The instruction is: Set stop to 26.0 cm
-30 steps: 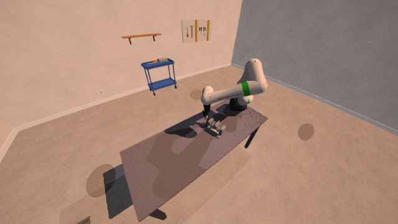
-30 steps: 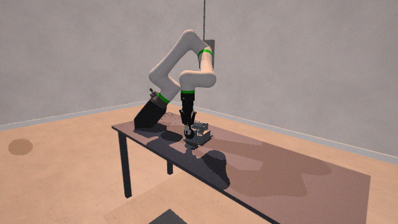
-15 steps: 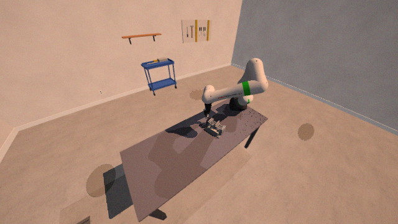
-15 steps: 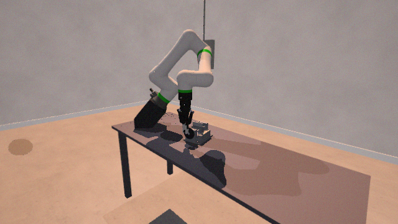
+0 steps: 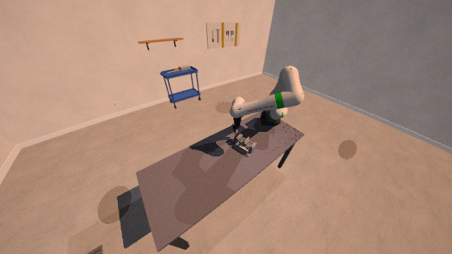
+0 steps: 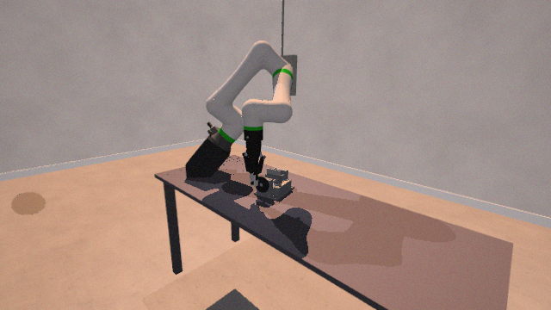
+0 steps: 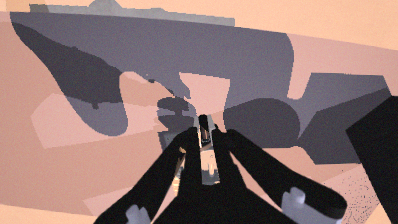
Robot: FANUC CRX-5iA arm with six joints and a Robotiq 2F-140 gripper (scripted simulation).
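The white arm (image 6: 258,109) reaches down from its dark pedestal (image 6: 206,161) at the far end of the table (image 6: 387,258); the gripper (image 6: 257,179) points downward with its black fingers clenched on the handwheel (image 6: 263,184), a dark disc standing upright at the near end of the small grey stop fixture (image 6: 277,182); the wrist view shows the wheel's rim (image 7: 205,135) pinched between the fingertips.
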